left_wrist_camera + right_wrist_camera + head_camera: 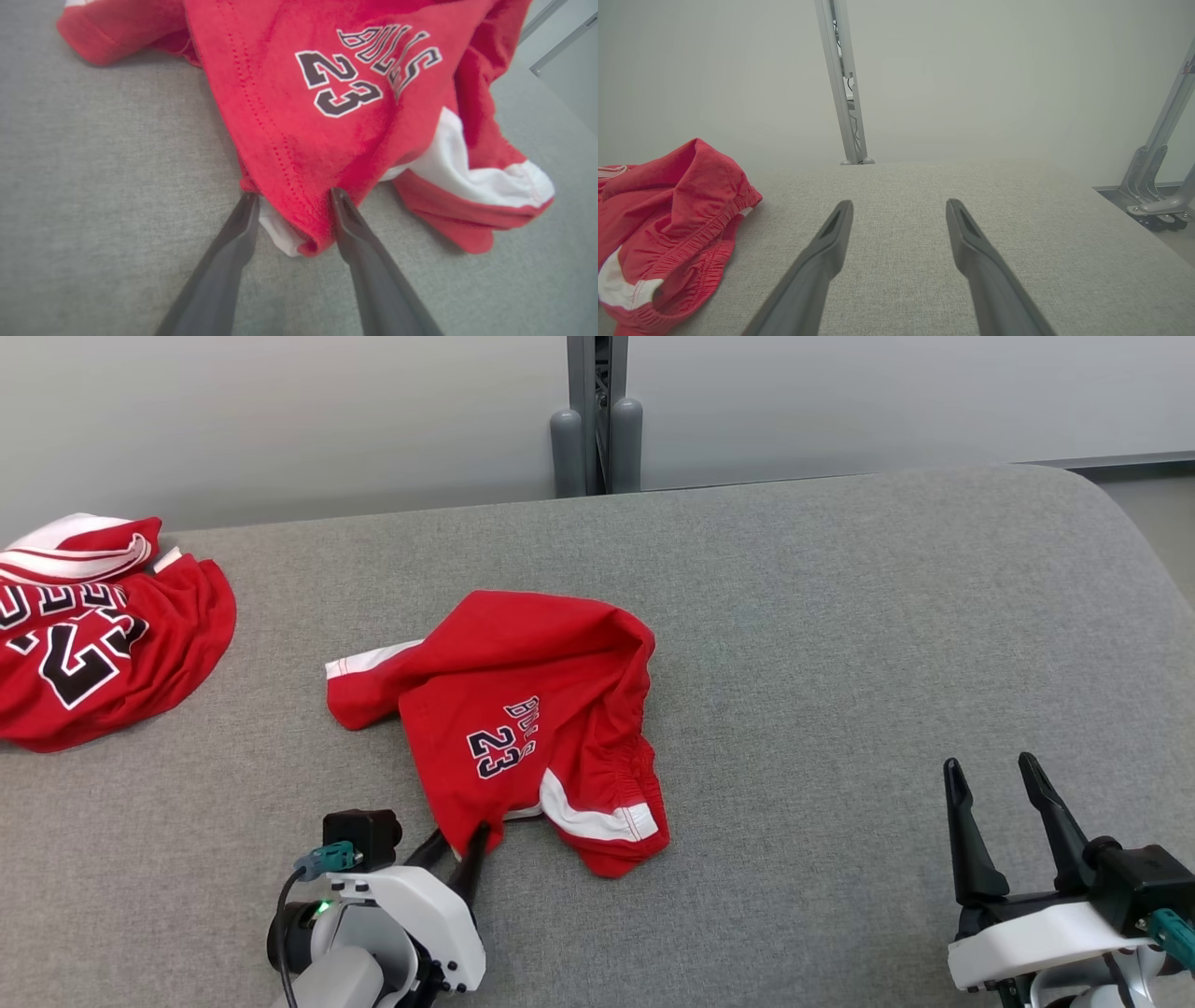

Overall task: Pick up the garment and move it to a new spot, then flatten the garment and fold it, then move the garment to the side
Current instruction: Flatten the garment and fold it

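The garment (532,709), red shorts with white trim and "BULLS 23" printed on them, lies crumpled in the middle of the grey padded table (840,616). My left gripper (460,840) is at its near hem. In the left wrist view the garment (327,116) has a corner of hem lying between the two fingers of the left gripper (293,196), which stand apart, open, on either side of it. My right gripper (990,765) hovers open at the lower right with nothing in it. The right wrist view has the right gripper (900,204) over bare table, the garment (668,210) off to its left.
A second red jersey (84,625) with a black number lies at the table's far left edge. A grey post (597,411) stands behind the table against the pale wall. The table's rounded right corner drops off near a metal wheeled frame (1157,186).
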Robot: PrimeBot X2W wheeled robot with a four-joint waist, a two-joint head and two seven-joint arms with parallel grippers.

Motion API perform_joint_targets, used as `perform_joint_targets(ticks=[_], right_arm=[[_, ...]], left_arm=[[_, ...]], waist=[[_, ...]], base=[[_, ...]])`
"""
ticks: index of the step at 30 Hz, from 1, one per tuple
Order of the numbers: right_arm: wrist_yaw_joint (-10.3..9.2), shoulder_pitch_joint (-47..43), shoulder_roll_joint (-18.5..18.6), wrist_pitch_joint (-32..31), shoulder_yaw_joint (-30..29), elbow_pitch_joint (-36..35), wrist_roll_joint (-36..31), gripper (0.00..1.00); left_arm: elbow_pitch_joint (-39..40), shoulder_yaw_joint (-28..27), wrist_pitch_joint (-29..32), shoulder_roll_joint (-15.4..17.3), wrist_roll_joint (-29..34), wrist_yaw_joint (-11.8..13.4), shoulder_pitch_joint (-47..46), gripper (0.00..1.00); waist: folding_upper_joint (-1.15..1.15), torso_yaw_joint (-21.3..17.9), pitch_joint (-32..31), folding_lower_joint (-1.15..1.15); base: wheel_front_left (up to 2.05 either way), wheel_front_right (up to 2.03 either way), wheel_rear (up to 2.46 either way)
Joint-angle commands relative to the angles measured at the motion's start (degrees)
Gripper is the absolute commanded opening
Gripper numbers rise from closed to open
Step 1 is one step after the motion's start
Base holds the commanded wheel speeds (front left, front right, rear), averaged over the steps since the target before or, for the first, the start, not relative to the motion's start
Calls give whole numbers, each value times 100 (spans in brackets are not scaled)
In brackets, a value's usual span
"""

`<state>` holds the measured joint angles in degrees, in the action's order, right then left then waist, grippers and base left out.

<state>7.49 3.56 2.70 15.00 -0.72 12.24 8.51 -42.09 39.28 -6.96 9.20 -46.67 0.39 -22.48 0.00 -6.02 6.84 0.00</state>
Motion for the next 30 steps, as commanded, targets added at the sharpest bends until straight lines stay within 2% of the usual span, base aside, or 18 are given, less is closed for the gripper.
perform_joint_targets(ticks=[1,7,11,16,21,30], right_arm=[[1,45,36,36,-16,-7,-14,100],[1,45,35,36,-71,-12,-30,100],[1,18,36,36,-109,-17,-1,100],[1,-14,36,36,-119,11,30,100],[1,-5,37,37,-112,27,56,100],[1,45,37,36,-75,60,74,100]], left_arm=[[-28,-46,-57,0,-73,-80,35,0],[-77,-129,-330,-8,-99,-162,-83,0],[11,-216,-498,143,-2,-44,-182,0],[298,-308,-545,483,80,150,-176,0],[844,-358,-233,980,107,429,64,0],[1854,-490,395,1694,-78,811,617,0]], waist=[[0,-1,3,0],[0,69,-21,0],[0,193,-60,0],[0,388,-120,0],[0,558,-143,0],[0,593,-119,0]], base=[[0,0,0],[0,0,0],[0,0,0],[0,0,0],[0,0,0],[0,0,0]])
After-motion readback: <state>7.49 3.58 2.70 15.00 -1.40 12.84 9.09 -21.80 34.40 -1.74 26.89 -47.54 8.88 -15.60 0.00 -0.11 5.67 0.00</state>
